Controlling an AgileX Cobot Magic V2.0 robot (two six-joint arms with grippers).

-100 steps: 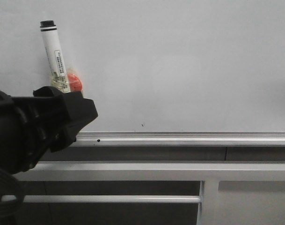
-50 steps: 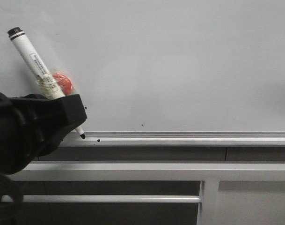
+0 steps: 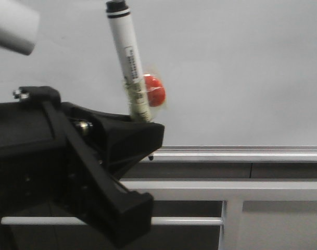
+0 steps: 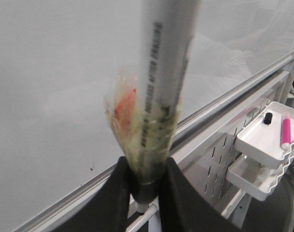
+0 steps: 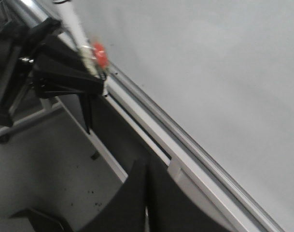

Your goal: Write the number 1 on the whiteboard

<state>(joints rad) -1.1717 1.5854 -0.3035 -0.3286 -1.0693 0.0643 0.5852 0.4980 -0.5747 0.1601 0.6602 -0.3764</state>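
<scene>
The left end effector (image 3: 142, 127) is clamping a light, rigid marker (image 3: 127, 57) low on its taped barrel, near the whiteboard (image 3: 236, 73); no stroke is showing. The right end effector (image 5: 146, 193) is sitting closed, holding nothing.

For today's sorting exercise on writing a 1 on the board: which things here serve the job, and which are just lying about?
Serving the job:
whiteboard
marker, held in the left gripper

Lying about:
pink pen in the white tray
metal frame

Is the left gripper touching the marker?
Touching. The left wrist view shows the left gripper with both fingers pressed against the marker barrel, no gap either side.
</scene>
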